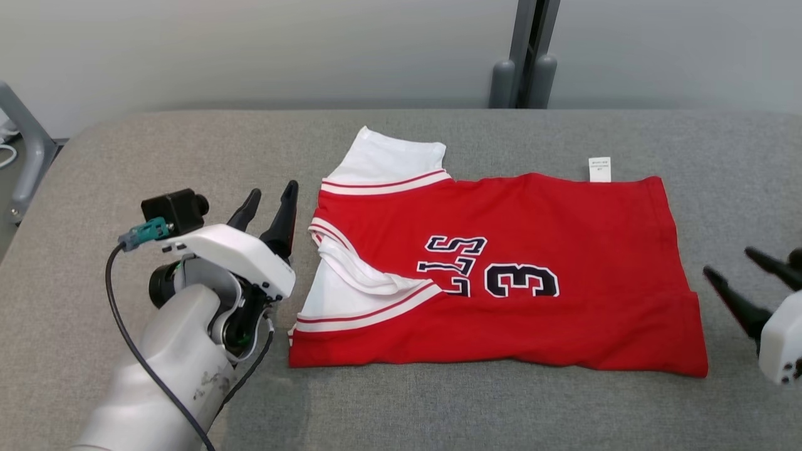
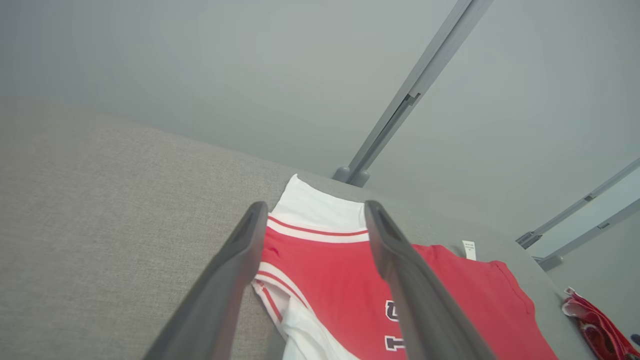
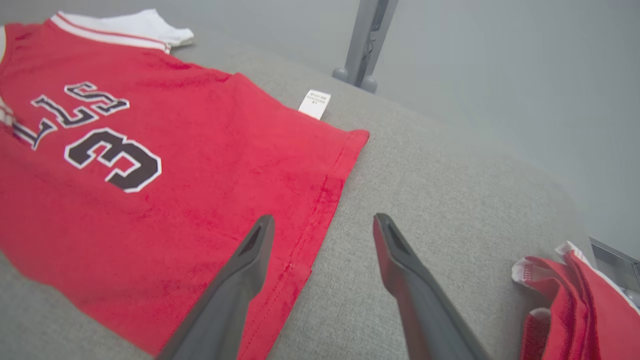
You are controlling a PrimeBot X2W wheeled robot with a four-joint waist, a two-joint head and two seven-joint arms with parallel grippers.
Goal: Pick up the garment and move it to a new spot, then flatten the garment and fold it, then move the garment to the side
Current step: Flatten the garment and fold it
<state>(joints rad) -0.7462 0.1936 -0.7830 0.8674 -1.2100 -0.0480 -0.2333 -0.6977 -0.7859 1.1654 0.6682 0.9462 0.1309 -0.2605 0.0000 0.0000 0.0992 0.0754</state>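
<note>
My left gripper (image 1: 272,194) had its jaws wide apart and held nothing; it was just beside the neck end of the red garment (image 1: 564,250). My right gripper (image 1: 729,262) was also spread open and empty, near the hem end. The garment lay flat on the middle of the grey table (image 1: 156,144).

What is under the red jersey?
The grey padded surface, seen all around the red jersey. A white label sticks out from its far edge. Whatever lies directly beneath the cloth is covered.
</note>
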